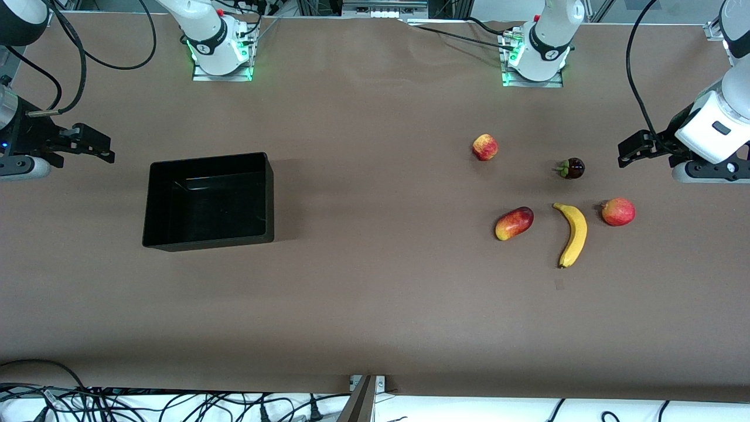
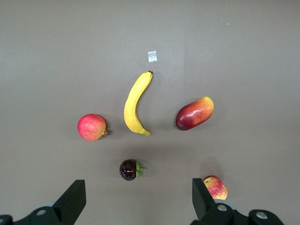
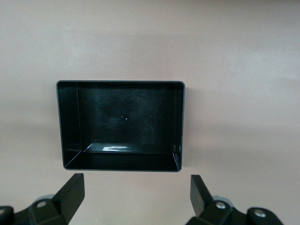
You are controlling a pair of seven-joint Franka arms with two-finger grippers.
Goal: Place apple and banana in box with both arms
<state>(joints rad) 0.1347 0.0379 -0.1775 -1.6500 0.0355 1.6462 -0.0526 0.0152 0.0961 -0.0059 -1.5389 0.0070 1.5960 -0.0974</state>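
Yellow banana (image 1: 573,234), red-yellow streaked apple (image 1: 485,146), glossy black box (image 1: 152,199)

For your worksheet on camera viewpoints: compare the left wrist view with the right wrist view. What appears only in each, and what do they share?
Only the left wrist view shows fruit: the banana, the apple, a mango-shaped fruit, a round red fruit and a dark purple fruit, above the open left gripper. Only the right wrist view shows the empty black box and the open right gripper. Both share the brown table.
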